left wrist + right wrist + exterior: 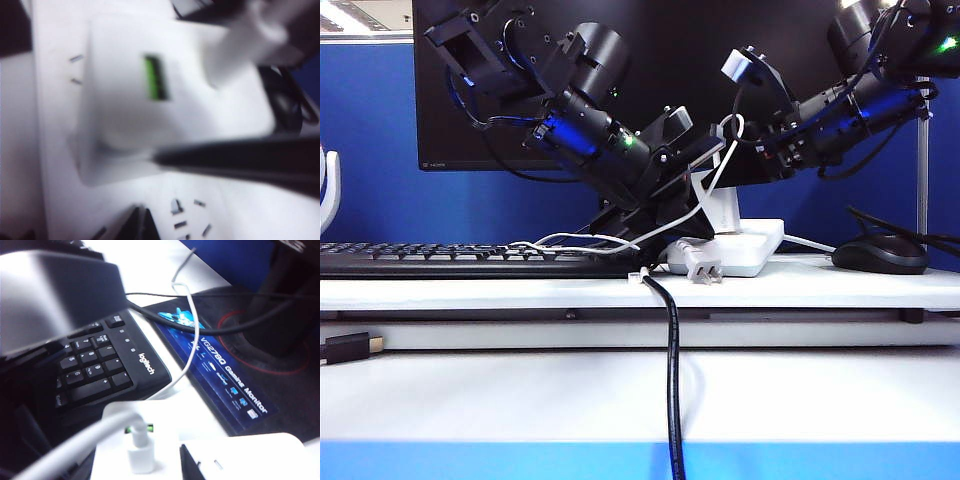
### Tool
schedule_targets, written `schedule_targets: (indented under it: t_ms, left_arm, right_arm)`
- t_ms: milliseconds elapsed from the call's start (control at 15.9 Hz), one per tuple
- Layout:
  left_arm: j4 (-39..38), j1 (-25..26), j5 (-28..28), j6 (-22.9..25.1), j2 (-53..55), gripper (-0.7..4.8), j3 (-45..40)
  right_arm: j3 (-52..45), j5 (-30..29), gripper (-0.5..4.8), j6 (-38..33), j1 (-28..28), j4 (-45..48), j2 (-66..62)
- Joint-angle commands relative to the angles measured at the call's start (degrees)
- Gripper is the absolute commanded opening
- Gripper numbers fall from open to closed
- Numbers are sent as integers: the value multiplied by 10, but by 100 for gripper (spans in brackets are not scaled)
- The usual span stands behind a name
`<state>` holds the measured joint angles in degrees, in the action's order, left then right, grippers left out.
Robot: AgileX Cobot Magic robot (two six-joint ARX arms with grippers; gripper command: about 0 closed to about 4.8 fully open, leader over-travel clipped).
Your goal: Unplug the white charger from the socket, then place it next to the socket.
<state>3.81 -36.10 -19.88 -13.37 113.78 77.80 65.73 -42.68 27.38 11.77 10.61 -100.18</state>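
We see the left pincer (665,215) pinning the socket (755,250), jaw state unclear; the right pincer (725,160) grips the charger (722,213) above it, apparently for pulling.

White desk (520,292), keyboard (450,258), socket (745,252), mouse (880,255)

Bright even light; left wrist view blurred, exterior sharp.

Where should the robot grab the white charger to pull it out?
By the two flat sides of its boxy body, coming from above: the white charger stands upright on the socket, with its cable leaving the top. The left gripper sits low beside it; the right gripper hangs above.
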Motion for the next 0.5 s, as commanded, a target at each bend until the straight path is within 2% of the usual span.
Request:
schedule_targets:
  t_ms: [63,188,251,377,440,502]
  left_arm:
    - [-24,-9,-3,71,9,-5,-6]
    - [-21,-9,-2,72,9,-5,-6]
    - [-23,-9,1,54,10,-5,-6]
    - [-31,-8,53,-85,11,-5,-6]
    - [-36,-8,62,-150,11,-5,-6]
    - [-37,-7,61,-191,11,-5,-6]
  right_arm:
    - [11,-9,-1,-6,0,80,14]
    - [11,-9,-2,-6,0,81,14]
    - [11,-9,-1,-6,-1,81,14]
    - [11,-9,-2,-6,0,81,14]
    - [11,-10,-2,-6,0,81,14]
    - [11,-10,-2,-6,0,81,14]
